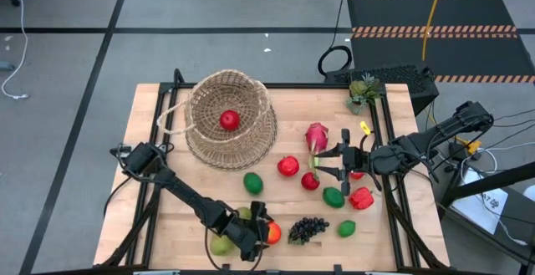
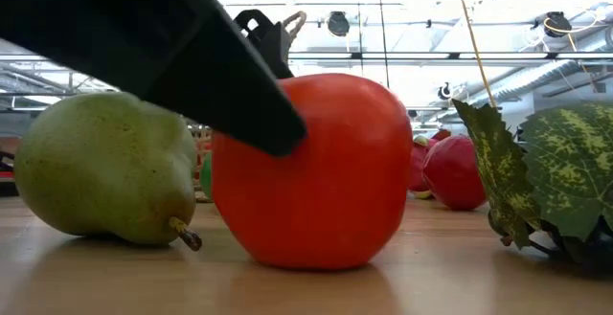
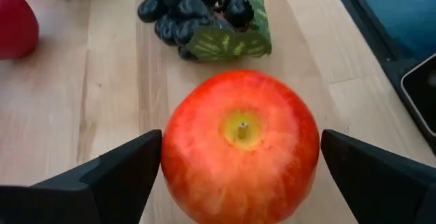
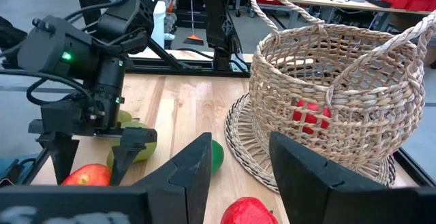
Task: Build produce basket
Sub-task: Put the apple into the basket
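1. The left gripper (image 3: pixel 238 176) is at the table's near edge, its fingers spread wide on either side of a round red-orange toy apple (image 3: pixel 240 146), no gap showing on each side.
2. A dark toy grape bunch (image 3: pixel 187 9) lies just beyond that claw; a yellow-green pear (image 2: pixel 105 167) sits beside the apple.
3. The right gripper (image 4: pixel 238 166), fingers parted and empty, points toward the round tan wicker basket (image 1: pixel 230 116), which holds one red fruit (image 1: pixel 229 120).

Grey floor (image 1: pixel 67 24) with dark tape lines, black mat (image 1: pixel 435 24) (hazard-striped edges), light wood tabletop (image 1: pixel 167 216); bright ceiling lights (image 2: pixel 335 23) overhead.
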`<state>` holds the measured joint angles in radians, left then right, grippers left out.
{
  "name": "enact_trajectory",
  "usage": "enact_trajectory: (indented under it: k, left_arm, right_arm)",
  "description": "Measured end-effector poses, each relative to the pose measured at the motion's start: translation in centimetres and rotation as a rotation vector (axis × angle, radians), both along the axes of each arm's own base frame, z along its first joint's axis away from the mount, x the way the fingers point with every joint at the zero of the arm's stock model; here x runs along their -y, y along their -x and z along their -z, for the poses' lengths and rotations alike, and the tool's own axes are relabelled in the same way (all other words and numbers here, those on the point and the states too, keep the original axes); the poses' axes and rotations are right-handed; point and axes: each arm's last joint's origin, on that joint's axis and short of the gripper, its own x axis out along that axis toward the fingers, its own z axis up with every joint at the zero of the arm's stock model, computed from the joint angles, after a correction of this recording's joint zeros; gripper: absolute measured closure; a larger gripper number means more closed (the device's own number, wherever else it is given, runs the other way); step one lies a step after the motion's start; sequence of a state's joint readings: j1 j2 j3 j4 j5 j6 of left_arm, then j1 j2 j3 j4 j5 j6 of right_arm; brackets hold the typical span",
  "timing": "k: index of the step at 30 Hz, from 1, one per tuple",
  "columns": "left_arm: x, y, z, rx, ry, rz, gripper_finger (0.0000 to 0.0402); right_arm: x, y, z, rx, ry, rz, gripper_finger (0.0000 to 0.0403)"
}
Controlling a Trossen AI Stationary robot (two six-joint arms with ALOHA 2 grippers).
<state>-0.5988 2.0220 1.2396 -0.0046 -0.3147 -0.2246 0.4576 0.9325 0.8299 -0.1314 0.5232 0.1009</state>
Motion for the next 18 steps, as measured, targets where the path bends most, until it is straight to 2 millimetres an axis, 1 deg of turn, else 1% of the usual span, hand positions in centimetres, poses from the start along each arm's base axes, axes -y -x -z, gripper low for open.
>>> enact_trajectory:
  k: [3,8,11,14,18]
  left_arm:
    - [-0.18,-0.11,0.08,-0.003,-0.005,0.000,0.0012]
    - [-0.22,-0.05,0.15,-0.011,-0.020,0.012,0.0050]
    - [-0.21,-0.02,0.17,-0.013,-0.030,0.023,0.0065]
    - [-0.21,-0.03,0.17,-0.011,-0.039,0.032,0.0065]
    - [-0.25,0.02,-0.10,-0.007,-0.052,0.051,0.0052]
  right_arm:
    - [0.00,0.00,0.00,0.000,0.000,0.000,0.0259]
    - [0.00,0.00,0.01,0.000,0.000,0.000,0.0259]
    - [0.00,0.00,0.00,0.000,0.000,0.000,0.0259]
    - [0.00,0.00,0.01,0.000,0.000,0.000,0.0259]
    - [0.00,0.00,0.01,0.000,0.000,0.000,0.0259]
